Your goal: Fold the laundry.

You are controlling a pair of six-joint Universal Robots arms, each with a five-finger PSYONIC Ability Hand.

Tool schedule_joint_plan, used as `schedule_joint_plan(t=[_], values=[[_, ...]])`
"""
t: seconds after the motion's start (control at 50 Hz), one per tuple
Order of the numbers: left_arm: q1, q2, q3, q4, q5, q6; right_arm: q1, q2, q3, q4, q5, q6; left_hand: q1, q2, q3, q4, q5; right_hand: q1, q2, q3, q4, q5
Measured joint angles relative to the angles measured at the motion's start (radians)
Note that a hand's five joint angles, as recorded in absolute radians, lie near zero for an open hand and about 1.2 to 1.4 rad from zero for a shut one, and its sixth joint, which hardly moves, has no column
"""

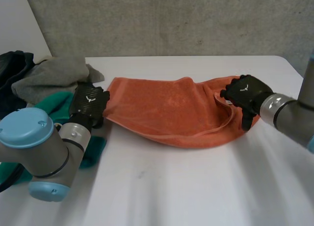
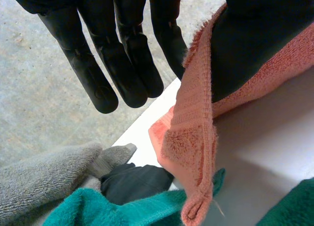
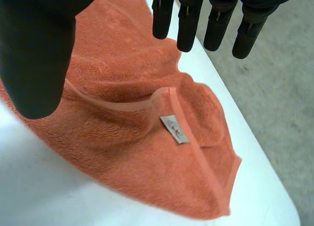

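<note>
An orange towel (image 1: 171, 110) lies stretched across the white table (image 1: 186, 186), bunched toward its right end. My left hand (image 1: 88, 102) is at its left end. In the left wrist view the towel's hemmed edge (image 2: 196, 137) runs up between the straight fingers (image 2: 125, 64) and the thumb, pinched there, and a corner hangs below the hand. My right hand (image 1: 245, 96) is over the towel's right end. In the right wrist view its fingers (image 3: 186, 19) are straight and spread from the thumb. The towel (image 3: 137, 137), with a white label (image 3: 175, 129), lies loose on the table under them.
A laundry pile sits at the table's left: a grey towel (image 1: 51, 73), a teal cloth (image 1: 54, 108) under my left arm and a dark garment (image 1: 12, 69). The table's far edge runs just behind the towel. Bare table stretches in front.
</note>
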Motion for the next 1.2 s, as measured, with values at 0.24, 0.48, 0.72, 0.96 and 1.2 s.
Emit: schedule_joint_plan(t=[0.24, 0.48, 0.72, 0.96, 1.2], values=[[0.0, 0.004, -0.007, -0.001, 0.001, -0.003, 0.008, 0.264, -0.31, 0.017, -0.14, -0.309, 0.0, 0.0, 0.0, 0.0, 0.0, 0.0, 0.0, 0.0, 0.0, 0.006], [0.005, 0.024, -0.002, -0.001, 0.0, -0.004, -0.007, 0.517, -0.511, -0.069, -0.185, -0.514, 0.0, 0.0, 0.0, 0.0, 0.0, 0.004, 0.002, 0.019, 0.004, 0.056], [0.015, 0.031, -0.001, -0.003, 0.0, -0.02, -0.035, 0.564, -0.547, -0.072, -0.206, -0.531, 0.0, 0.0, 0.0, 0.0, 0.0, 0.075, 0.034, 0.103, 0.095, 0.135], [0.026, 0.041, 0.001, -0.006, 0.0, -0.032, -0.068, 0.574, -0.541, -0.056, -0.219, -0.532, 0.0, 0.0, 0.0, 0.0, 0.0, 0.779, 0.818, 0.856, 0.856, 0.86], [0.025, 0.13, -0.013, -0.087, 0.01, -0.061, -0.183, 0.291, -0.331, 0.138, -0.064, -0.489, 0.0, 0.0, 0.0, 0.0, 0.0, 0.779, 0.827, 0.886, 0.892, 0.892]])
